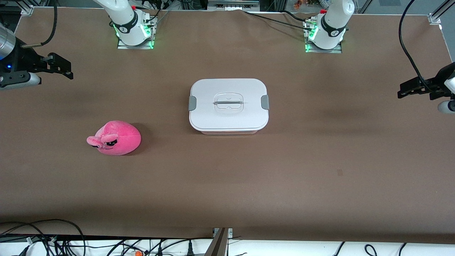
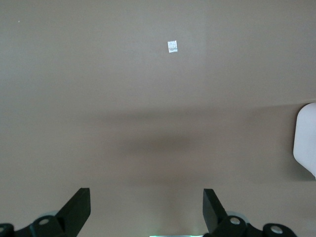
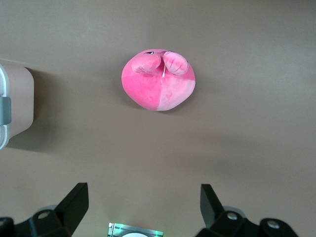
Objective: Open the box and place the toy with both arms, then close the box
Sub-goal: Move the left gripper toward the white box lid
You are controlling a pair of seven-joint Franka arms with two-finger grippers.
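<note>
Smooth white plastic box (image 1: 229,106) lid, fuzzy pink plush toy (image 1: 115,138), matt brown table (image 1: 284,177)

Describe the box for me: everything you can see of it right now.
The box is a rounded-rectangular tub of translucent pinkish plastic under a white lid. The lid is on, with a grey clip at each short end and a clear recessed handle in its middle. It sits flat on the brown table, about midway between the arms' ends. The toy lies apart from it, toward the right arm's end and nearer the front camera. Nothing touches the box but the table.
</note>
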